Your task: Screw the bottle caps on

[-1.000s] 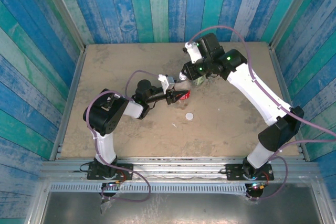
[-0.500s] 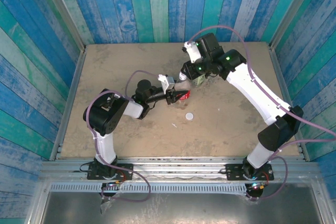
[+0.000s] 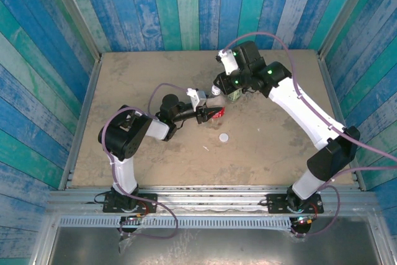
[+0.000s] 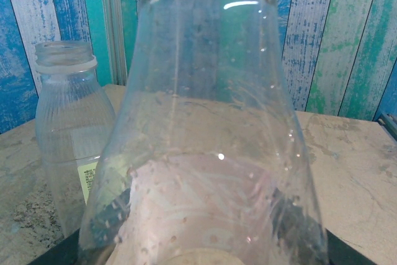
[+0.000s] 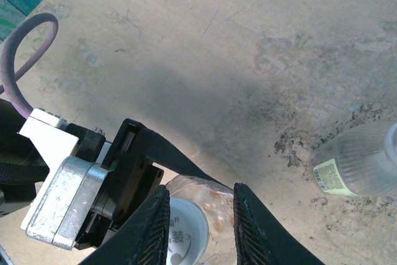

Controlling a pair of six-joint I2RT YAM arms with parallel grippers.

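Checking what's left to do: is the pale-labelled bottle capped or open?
Open. The pale-labelled bottle stands upright with its threaded neck bare in the left wrist view. A white cap lies loose on the table.

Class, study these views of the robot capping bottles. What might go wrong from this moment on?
1. The right pincer straddles the cap on the red bottle; if the cap sits skewed, it may cross-thread or slip off.
2. The left pincer grips smooth clear plastic, so the bottle may spin under twisting.
3. The open green bottle stands close by; an arm may topple it.
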